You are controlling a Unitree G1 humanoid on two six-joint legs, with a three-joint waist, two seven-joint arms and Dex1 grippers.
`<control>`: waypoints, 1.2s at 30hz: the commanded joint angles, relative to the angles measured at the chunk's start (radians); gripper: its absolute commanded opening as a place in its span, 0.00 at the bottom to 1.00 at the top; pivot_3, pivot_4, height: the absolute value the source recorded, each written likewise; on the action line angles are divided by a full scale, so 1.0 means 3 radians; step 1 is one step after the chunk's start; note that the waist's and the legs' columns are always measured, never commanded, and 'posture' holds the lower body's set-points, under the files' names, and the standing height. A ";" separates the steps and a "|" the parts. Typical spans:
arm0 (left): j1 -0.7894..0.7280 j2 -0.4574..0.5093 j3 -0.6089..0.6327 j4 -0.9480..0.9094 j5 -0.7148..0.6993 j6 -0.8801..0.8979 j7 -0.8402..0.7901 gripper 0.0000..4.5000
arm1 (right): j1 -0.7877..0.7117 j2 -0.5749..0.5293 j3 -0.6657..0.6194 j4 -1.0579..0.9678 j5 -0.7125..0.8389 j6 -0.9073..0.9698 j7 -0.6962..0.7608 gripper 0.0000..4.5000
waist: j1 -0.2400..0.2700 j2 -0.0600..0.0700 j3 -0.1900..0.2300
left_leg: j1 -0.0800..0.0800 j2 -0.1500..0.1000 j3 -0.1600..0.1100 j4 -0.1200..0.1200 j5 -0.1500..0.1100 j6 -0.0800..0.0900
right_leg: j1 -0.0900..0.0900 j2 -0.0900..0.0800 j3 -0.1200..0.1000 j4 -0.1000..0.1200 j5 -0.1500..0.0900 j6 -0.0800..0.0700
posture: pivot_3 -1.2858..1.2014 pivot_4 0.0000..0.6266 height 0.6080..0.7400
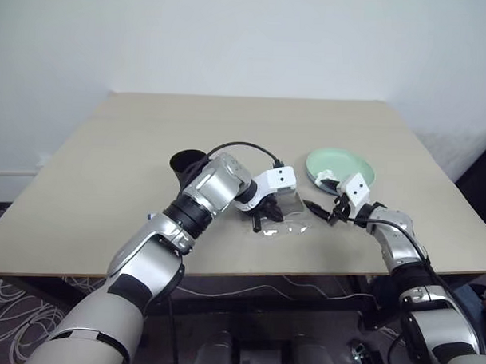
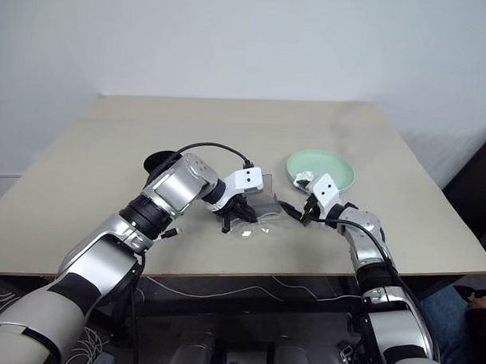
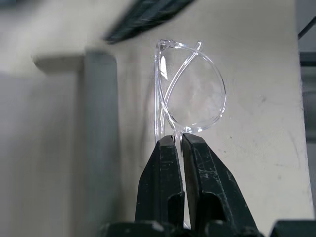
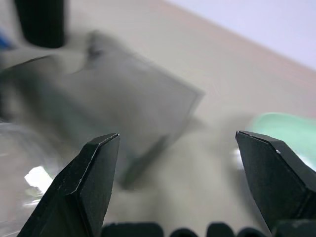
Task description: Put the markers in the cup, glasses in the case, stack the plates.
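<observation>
Counting: one glasses [image 3: 190, 98], one case [image 4: 133, 113], one cup [image 1: 185, 162], one mint green plate [image 1: 342, 168] on the surface [image 1: 107, 177]. Left claw [image 3: 178, 140] pinched tight on the clear glasses' edge, lens sticking out past its tips. Case just behind, mostly hidden by the wrist. Right claw [image 4: 177, 143] spread wide, holding nothing, aimed at the case, plate just beside it. Both forearms angle inward, claws near each other.

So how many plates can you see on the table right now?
1: a mint green plate on the table's right side, just beyond the right gripper. A second plate could be hidden under it.
</observation>
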 commanded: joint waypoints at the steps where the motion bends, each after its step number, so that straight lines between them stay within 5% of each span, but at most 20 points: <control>1: -0.0112 0.0079 0.0137 -0.0173 -0.0004 -0.0128 -0.0041 0.03 | -0.0216 -0.0017 -0.0181 0.0058 0.0019 -0.0164 -0.0221 0.91 | 0.0000 0.0000 0.0000 | 0.0000 0.0000 -0.0001 0.0000 0.0000 0.0000 | 0.0001 0.0001 -0.0001 0.0000 0.0000 0.0000 | 0.52 0.00 0.99; 6: -0.0170 0.0179 0.0188 -0.0102 0.0152 -0.0437 0.0150 0.03 | -0.0416 -0.0062 -0.0262 0.0379 -0.0116 -0.0277 -0.0659 0.91 | 0.0002 0.0000 0.0000 | 0.0000 0.0000 0.0001 -0.0001 0.0001 0.0002 | 0.0001 0.0001 0.0000 0.0000 0.0000 0.0000 | 0.52 0.00 0.99; 10: -0.0407 0.0120 0.0194 0.0545 0.0448 -0.0866 0.0715 0.03 | -0.0463 -0.0059 -0.0265 0.0497 -0.0133 -0.0353 -0.0673 0.91 | 0.0006 0.0000 0.0000 | 0.0000 -0.0002 0.0001 0.0001 0.0003 0.0005 | 0.0002 0.0001 0.0000 0.0000 0.0000 0.0001 | 0.52 0.00 0.99; 15: -0.0700 -0.0093 0.0209 0.1444 0.0673 -0.1480 0.1243 0.03 | -0.0286 -0.0002 -0.0162 0.0235 0.0036 -0.0200 -0.0034 0.91 | 0.0011 0.0000 0.0000 | 0.0000 -0.0003 0.0002 0.0001 0.0009 0.0014 | 0.0004 0.0002 0.0000 -0.0001 0.0000 0.0002 | 0.52 0.00 0.99; 22: -0.0788 -0.0289 0.0262 0.2016 0.0778 -0.1890 0.1190 0.03 | 0.0151 -0.0043 -0.0092 -0.0575 0.0402 0.0389 0.0766 0.91 | 0.0020 0.0000 0.0000 | -0.0013 -0.0004 0.0000 0.0003 0.0008 0.0013 | -0.0006 0.0004 -0.0001 -0.0002 0.0002 0.0011 | 0.52 0.00 0.99; 36: -0.0822 -0.0556 0.0435 0.2169 0.0827 -0.1938 0.1040 0.03 | 0.0367 -0.0037 -0.0103 -0.0953 0.0360 0.0601 0.0651 0.91 | 0.0023 0.0000 0.0000 | -0.0040 -0.0004 -0.0011 0.0026 0.0003 0.0006 | -0.0016 -0.0001 -0.0018 -0.0001 0.0005 0.0010 | 0.52 0.00 0.99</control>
